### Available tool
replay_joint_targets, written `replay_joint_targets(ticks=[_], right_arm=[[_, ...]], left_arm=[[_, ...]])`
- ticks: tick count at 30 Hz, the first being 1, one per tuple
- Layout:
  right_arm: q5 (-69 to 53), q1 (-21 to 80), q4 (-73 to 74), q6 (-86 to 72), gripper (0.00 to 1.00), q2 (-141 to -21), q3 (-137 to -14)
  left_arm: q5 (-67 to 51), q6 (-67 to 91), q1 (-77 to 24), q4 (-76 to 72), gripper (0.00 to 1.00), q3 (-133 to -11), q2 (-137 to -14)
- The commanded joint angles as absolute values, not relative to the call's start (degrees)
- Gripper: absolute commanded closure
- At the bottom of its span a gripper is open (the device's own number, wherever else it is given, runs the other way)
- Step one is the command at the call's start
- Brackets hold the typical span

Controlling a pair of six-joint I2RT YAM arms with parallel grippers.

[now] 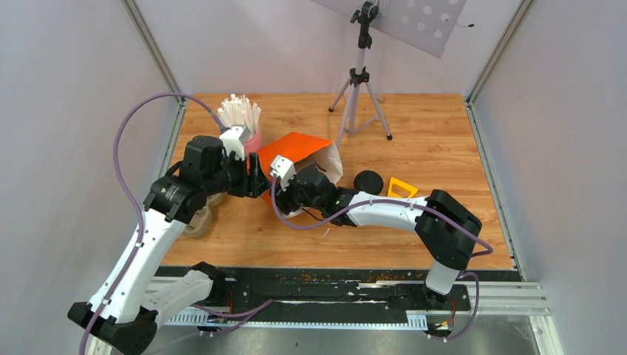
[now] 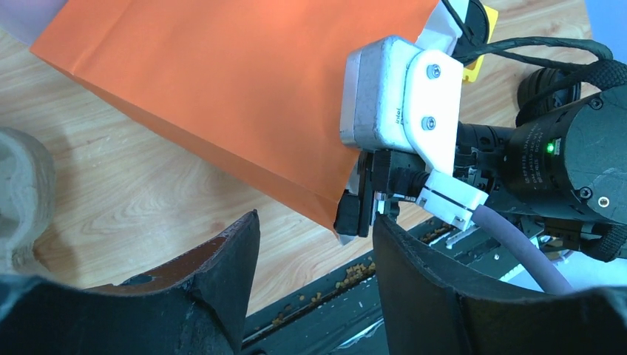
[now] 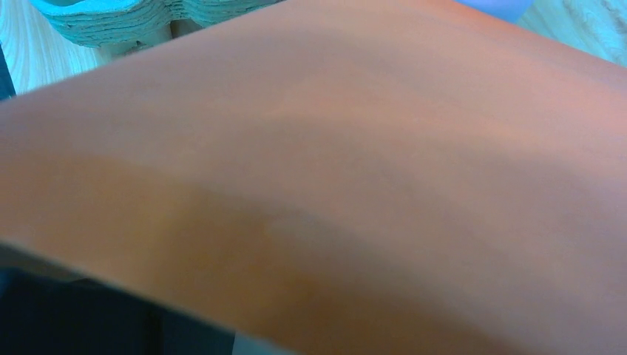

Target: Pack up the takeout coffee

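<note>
Takeout coffee cannot be made out in any view, so its place relative to the jaws cannot be told. The left gripper (image 2: pixel 316 231) is held wide and empty, just left of the orange bag (image 1: pixel 299 148). The right gripper (image 2: pixel 361 213) is seen at the bag's corner; its jaw state cannot be told. Counted: one bag, one black lid (image 1: pixel 367 181) right of it, one pink cup (image 1: pixel 252 140) of sticks, one stack of pulp trays (image 1: pixel 198 220).

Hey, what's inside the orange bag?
In the bag, only white lining shows at the open mouth. Its orange wall hides the rest, so any contents cannot be seen.
</note>
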State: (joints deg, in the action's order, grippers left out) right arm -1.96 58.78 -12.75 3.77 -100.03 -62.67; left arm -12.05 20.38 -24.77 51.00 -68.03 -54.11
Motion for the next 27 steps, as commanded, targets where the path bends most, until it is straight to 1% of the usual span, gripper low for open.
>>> replay_joint_targets(ticks=[1,9,14,18,21,25,27], right_arm=[[-3.23,58.52,-13.51,5.23,0.51,-96.93,-64.48],[-3.72,58.45,-12.92,6.24,0.53,-96.42,-64.51],[-4.15,58.45,-13.31,6.17,0.53,-96.25,-64.30],[-4.38,58.44,-13.86,5.76,0.53,-95.77,-63.43],[-4.18,58.37,-13.97,5.58,0.53,-95.38,-62.99],[-3.97,58.28,-14.07,5.08,0.49,-95.03,-62.22],[-3.87,58.03,-14.06,4.61,0.47,-94.70,-61.56]], left_arm=[[-12.92,20.17,-25.05,47.77,0.34,-67.47,-53.58],[-11.70,21.10,-25.05,45.59,0.34,-65.20,-54.56],[-10.09,21.41,-25.05,44.77,0.38,-65.11,-55.44],[-9.42,21.61,-25.05,44.36,0.48,-65.17,-55.72],[-8.86,21.86,-25.05,44.65,0.58,-65.33,-55.69],[-7.49,21.90,-25.05,45.38,0.68,-65.58,-55.44],[-6.26,22.22,-25.05,45.52,0.71,-65.62,-55.24]])
